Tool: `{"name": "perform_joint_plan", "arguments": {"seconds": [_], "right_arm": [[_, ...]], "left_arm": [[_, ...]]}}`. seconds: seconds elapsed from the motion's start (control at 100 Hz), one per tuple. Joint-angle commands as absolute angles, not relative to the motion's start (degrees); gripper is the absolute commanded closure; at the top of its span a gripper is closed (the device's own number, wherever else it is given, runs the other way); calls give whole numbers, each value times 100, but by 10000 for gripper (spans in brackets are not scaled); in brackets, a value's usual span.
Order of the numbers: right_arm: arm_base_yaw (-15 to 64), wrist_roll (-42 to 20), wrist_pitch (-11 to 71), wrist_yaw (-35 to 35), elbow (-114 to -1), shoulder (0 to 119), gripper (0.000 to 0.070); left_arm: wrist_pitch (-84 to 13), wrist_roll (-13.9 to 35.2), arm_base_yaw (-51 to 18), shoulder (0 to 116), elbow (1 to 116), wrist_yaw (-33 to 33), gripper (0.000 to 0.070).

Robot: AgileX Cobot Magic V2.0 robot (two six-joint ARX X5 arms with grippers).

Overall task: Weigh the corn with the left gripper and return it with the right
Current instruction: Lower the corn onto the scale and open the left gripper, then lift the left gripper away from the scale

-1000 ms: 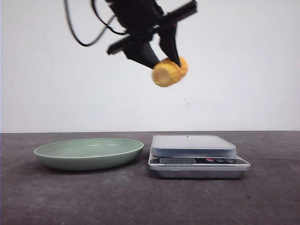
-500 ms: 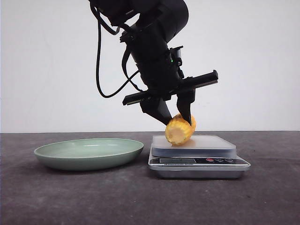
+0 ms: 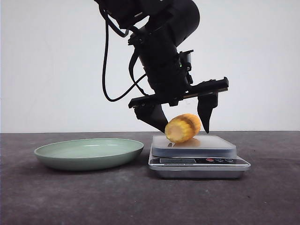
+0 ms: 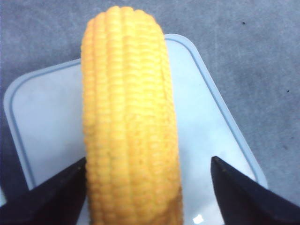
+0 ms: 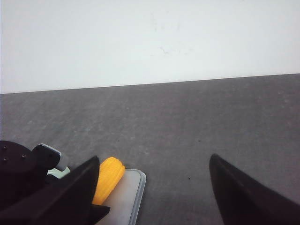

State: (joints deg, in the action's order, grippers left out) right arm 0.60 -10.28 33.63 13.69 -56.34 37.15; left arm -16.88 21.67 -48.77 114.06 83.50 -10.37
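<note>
The corn [image 3: 183, 128] lies on its side on the platform of the scale [image 3: 220, 146], near the platform's left end. My left gripper [image 3: 184, 131] hangs over it, open, one finger on each side. In the left wrist view the corn [image 4: 129, 117] fills the middle; one finger [image 4: 51, 197] is right beside it, the other finger [image 4: 248, 197] stands apart, and the gripper [image 4: 149, 161] is open. My right gripper [image 5: 153, 157] is open and empty above the dark table; it does not show in the front view. The corn [image 5: 108, 178] shows beside one of its fingers.
A shallow green plate [image 3: 89, 152] sits on the dark table left of the scale. The scale's display and buttons [image 3: 197, 161] face the front. A white wall stands behind. The left arm's black body [image 5: 18, 171] and the scale platform [image 5: 126, 197] show in the right wrist view.
My left gripper came down from high above the scale with the corn in it, set the corn on the platform, and its fingers have opened off the corn.
</note>
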Motion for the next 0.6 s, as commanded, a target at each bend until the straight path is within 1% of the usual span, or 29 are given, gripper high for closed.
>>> {"name": "perform_joint_plan", "arguments": {"seconds": [0.0,0.18,0.3,0.45,0.59], "right_arm": [[67,-961,3328,1352,-5747,3734,230],[67,-961,3332,1352,-5747,3734,230],[67,-965,3321,1352,-5747,3734,230],[69,-1066,3288,1354,-5747,3736,230],[84,-1116,3282,1369,-5747,3798,230]], "left_arm": [[-1649,1863,-4956,11332,8482,-1205,137],[-1785,1472,-4974,10866,8482,-1616,132],[-1927,1129,-4936,10385,8482,-1986,132],[-2294,707,-4917,9494,8482,-2370,133],[-2788,617,-4912,8392,8482,-2521,134]]}}
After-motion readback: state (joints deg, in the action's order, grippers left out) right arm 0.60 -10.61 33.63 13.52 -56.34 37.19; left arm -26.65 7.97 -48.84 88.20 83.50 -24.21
